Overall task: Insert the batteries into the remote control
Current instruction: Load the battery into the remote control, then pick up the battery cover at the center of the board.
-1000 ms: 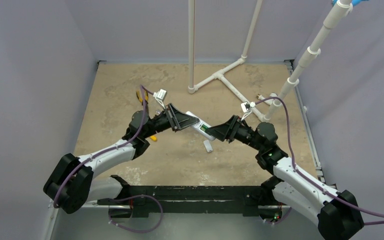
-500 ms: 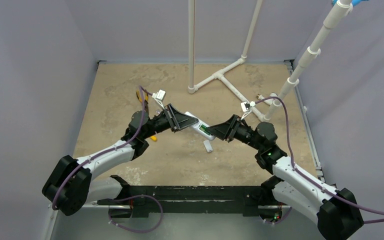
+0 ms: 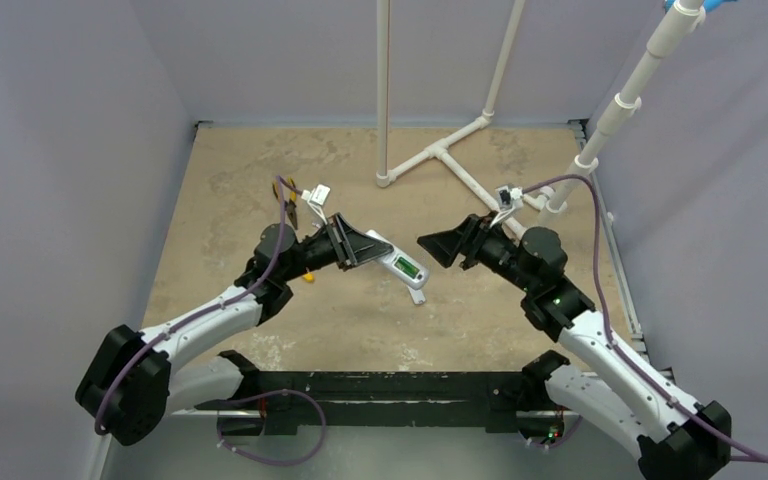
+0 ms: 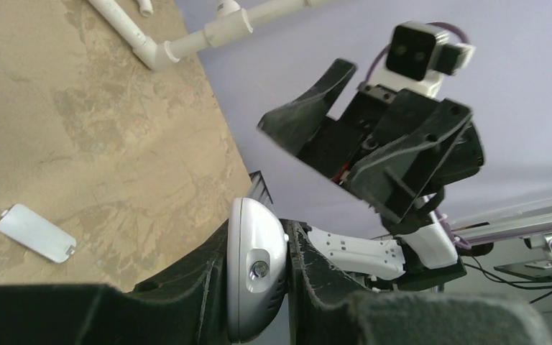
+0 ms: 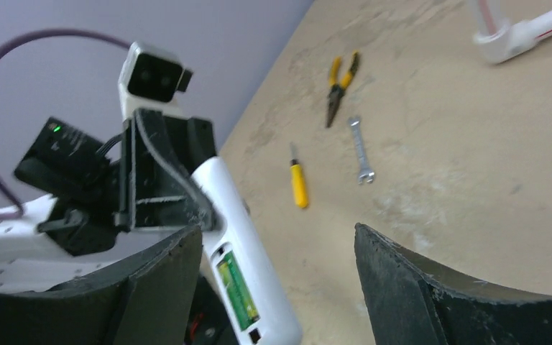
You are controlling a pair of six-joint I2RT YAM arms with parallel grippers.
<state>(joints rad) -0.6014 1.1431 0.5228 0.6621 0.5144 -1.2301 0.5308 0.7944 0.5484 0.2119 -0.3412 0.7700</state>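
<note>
Jaws on your left gripper [image 3: 368, 245] are clamped across one end of the slim white rectangular plastic remote control [image 3: 400, 264], holding it apparently clear of the tan mottled table [image 3: 220, 180]. The left wrist view shows that rounded end pinched between both fingers. From there the remote's long axis runs out to the right and toward the arm bases, with its back turned up and the open compartment near the free end. Green shows in that compartment, so at least one of the dark green cylindrical batteries [image 5: 235, 286] looks seated; you cannot tell from these views whether both are in. Just below the free end, the flat white rectangular plastic battery cover [image 3: 417, 294] lies on the table, apart from the remote. Further right, your right gripper [image 3: 440, 245] hangs spread wide and empty, near the remote's free end but not touching it, a little to its far side. By this layout the right arm is the one free to act, and the cover lies on its side. You would likely bring those jaws down across the cover's narrow width.
</note>
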